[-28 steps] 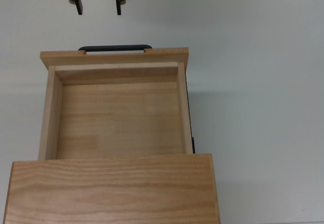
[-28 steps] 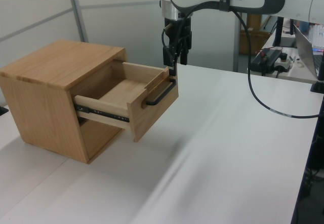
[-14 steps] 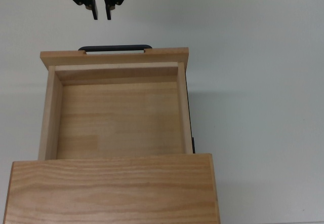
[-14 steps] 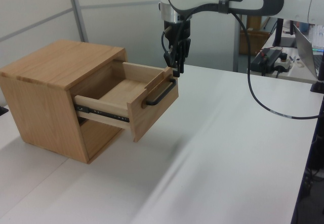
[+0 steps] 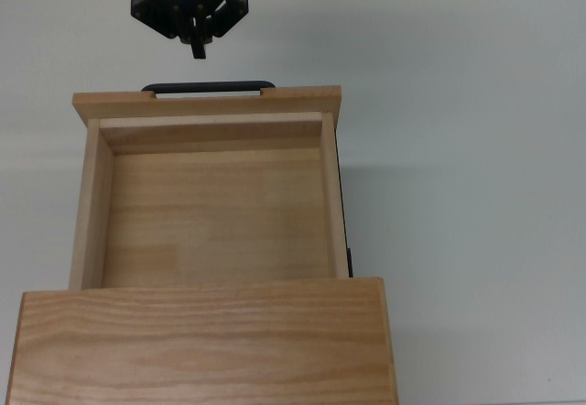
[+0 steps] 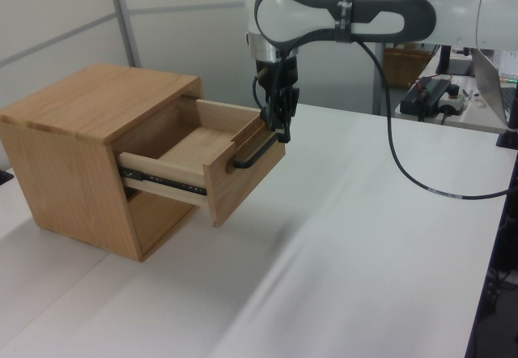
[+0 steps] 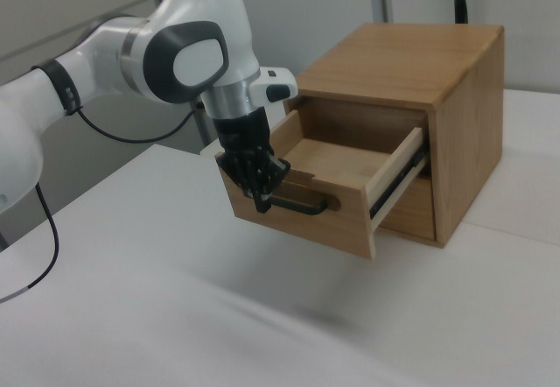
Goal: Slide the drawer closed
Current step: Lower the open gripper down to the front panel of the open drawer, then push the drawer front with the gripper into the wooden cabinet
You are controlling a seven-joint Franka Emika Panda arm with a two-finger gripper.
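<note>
Wooden drawer [image 5: 211, 213] unmoved, gripper [image 5: 198, 52] now pinched together, nearer black handle [image 5: 208, 86]

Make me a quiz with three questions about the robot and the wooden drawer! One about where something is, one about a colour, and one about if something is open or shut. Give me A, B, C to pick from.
1. Where is the gripper?
A. Inside the drawer
B. Just in front of the drawer's handle
C. On top of the cabinet

2. What colour is the handle?
A. Black
B. Red
C. Silver

3. How is the drawer?
A. Fully shut
B. Taken out and lying on the table
C. Pulled out of the cabinet, with nothing in it

Answers:
1. B: in the top view the fingertips sit on the far side of the handle from the drawer, and the left view shows them beside the front panel.
2. A: the thin bar on the front panel is black in all three views.
3. C: the tray sticks out on its rails, and the top view shows only bare wood inside.
</note>
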